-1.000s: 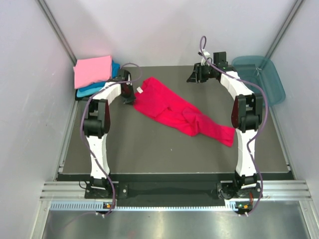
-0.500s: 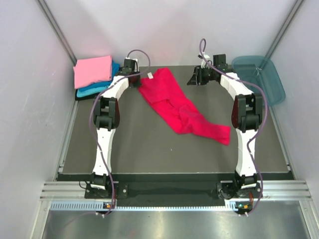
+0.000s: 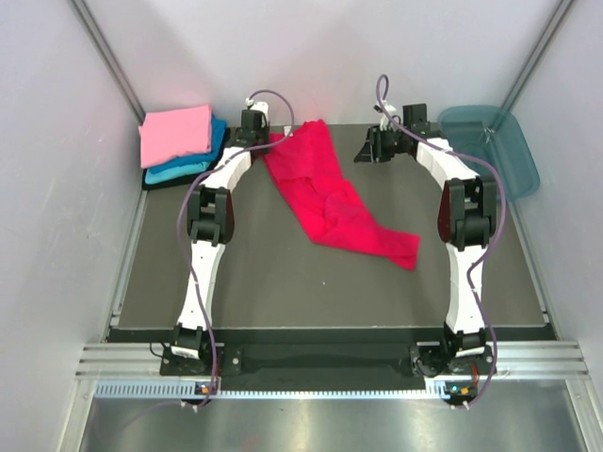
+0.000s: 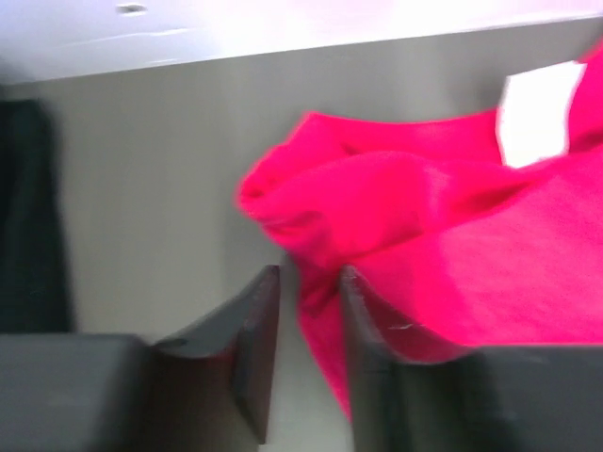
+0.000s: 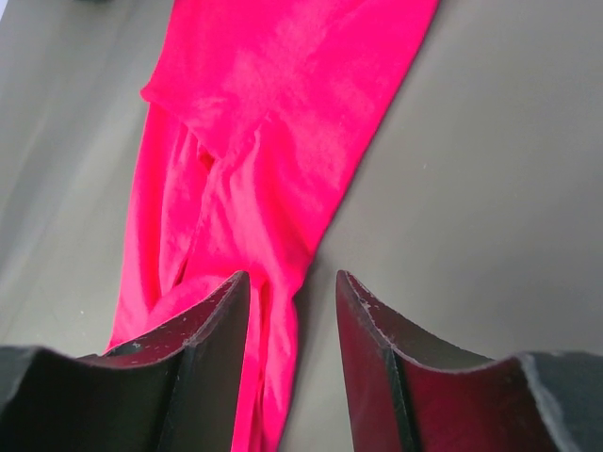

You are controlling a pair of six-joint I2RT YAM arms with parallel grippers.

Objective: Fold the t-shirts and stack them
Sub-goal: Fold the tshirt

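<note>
The crimson-red t-shirt (image 3: 325, 193) lies crumpled in a long diagonal strip from the back edge to the middle right of the mat. My left gripper (image 3: 267, 141) is at the back edge, open at its collar end; in the left wrist view red fabric (image 4: 452, 217) with a white label (image 4: 537, 99) sits between the narrow jaws (image 4: 311, 282). My right gripper (image 3: 367, 149) is open and empty, hovering at the back right; its view shows the red shirt (image 5: 273, 122) below the fingers (image 5: 292, 282). The pink shirt (image 3: 176, 134) lies folded on the turquoise one (image 3: 184, 165), with a black one (image 3: 154, 179) underneath.
A translucent teal tub (image 3: 490, 146) stands at the back right, on the dark mat (image 3: 283, 282). The folded stack is at the back left corner, against the white wall. White walls close in the back and both sides.
My left gripper has moved back and to the right, dragging the red shirt's collar end to the back edge; the shirt's tail slid left. The right arm has not moved.
</note>
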